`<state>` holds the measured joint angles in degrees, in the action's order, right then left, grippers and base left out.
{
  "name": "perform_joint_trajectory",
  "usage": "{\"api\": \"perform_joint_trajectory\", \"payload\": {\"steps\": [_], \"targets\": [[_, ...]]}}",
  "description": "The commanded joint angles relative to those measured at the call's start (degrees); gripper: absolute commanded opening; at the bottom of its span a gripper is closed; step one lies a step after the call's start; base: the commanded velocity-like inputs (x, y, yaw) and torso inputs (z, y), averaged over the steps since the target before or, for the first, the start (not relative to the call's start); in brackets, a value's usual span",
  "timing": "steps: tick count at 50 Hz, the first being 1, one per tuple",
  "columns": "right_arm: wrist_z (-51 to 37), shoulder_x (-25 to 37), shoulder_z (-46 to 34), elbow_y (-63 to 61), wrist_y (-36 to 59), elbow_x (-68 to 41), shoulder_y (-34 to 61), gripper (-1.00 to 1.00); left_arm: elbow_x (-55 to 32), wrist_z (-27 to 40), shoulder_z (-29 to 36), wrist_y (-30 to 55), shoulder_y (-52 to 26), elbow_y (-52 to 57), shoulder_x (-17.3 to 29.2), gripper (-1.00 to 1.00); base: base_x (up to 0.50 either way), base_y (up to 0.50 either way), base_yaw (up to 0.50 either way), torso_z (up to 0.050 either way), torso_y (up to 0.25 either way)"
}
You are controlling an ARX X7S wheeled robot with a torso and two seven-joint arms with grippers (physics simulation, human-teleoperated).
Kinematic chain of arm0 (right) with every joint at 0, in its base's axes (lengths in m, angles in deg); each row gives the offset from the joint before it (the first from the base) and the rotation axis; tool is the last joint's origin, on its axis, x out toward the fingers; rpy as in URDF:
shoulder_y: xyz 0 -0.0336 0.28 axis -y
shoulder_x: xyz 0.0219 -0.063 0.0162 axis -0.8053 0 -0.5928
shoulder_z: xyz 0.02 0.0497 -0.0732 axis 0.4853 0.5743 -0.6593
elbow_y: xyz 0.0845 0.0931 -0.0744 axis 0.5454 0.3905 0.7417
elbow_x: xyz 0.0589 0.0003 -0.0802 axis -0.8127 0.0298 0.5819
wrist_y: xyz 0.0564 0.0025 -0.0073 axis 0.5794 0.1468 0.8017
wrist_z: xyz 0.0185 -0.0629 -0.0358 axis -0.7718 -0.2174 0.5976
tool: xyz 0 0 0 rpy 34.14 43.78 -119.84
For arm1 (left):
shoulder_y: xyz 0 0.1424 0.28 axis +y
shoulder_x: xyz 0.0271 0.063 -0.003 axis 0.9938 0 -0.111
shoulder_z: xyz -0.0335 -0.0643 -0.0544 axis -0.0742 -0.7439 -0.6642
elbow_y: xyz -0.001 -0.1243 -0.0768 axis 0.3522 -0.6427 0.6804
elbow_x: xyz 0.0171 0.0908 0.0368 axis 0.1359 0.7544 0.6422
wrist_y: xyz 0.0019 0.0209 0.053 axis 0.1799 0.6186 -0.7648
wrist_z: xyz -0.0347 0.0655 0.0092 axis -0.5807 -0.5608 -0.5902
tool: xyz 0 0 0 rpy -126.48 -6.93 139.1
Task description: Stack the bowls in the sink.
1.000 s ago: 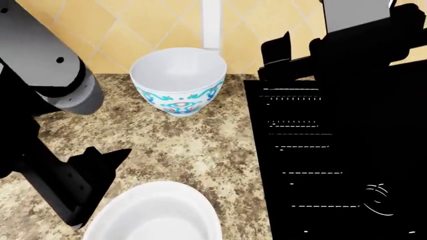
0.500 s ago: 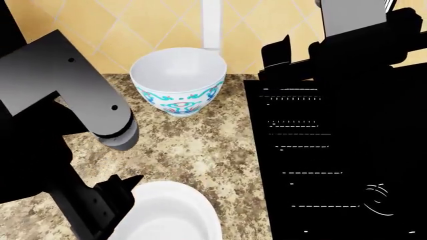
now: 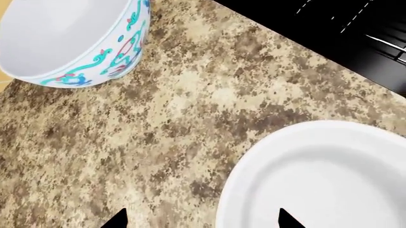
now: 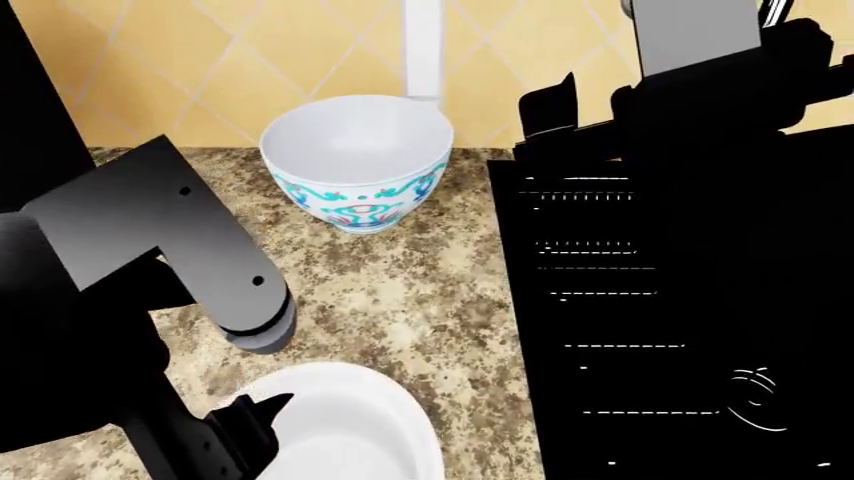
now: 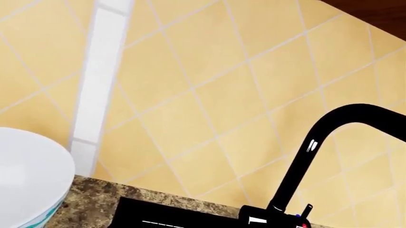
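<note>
The floral bowl [image 4: 356, 165] stands upright at the back edge of the granite counter [image 4: 400, 290], against the yellow tiled wall [image 4: 200, 60] and just beside the sink's [image 4: 667, 320] left rim without touching it. The plain white bowl [image 4: 350, 425] sits near the front edge of the counter, well apart from the floral one, with a bare stretch of speckled stone between them. Both bowls hold nothing, and the sink basin shows only its white ribbed lines and the drain [image 4: 754, 398] toward its front right corner. The tap [image 5: 317, 156] rises at the back edge of the sink, curving over the basin.

The left gripper [image 4: 247, 420] hangs at the left rim of the plain white bowl; the left wrist view shows two dark fingertips [image 3: 286, 219] spread apart, one over the bare counter and one over the bowl's interior, so the jaws are open astride the rim. Compared with half a second ago, the left arm has dropped lower and its fingers sit nearer the bowl's rim; the bowls themselves have not shifted. The right arm [image 4: 694, 90] hovers over the back of the sink, and whether its jaws are open cannot be told
</note>
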<state>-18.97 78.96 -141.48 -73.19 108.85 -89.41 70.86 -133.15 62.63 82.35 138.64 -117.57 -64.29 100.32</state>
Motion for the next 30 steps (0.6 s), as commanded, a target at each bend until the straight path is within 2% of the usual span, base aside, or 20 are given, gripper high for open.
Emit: {"api": "perform_joint_trajectory", "payload": {"steps": [1, 30], "targets": [[0.2, -0.1, 0.0, 0.1, 0.1, 0.2, -0.2, 1.0, 2.2, -1.9, -0.5, -0.2, 3.3, 1.5, 1.1, 1.0, 0.0, 0.0, 0.0, 0.0, 0.0], [0.1, 0.3, 0.1, -0.3, -0.3, 0.9, -1.4, 1.0, 8.5, -5.1, -0.5, 0.9, 10.1, 2.4, 2.7, 1.0, 0.0, 0.0, 0.0, 0.0, 0.0]]}}
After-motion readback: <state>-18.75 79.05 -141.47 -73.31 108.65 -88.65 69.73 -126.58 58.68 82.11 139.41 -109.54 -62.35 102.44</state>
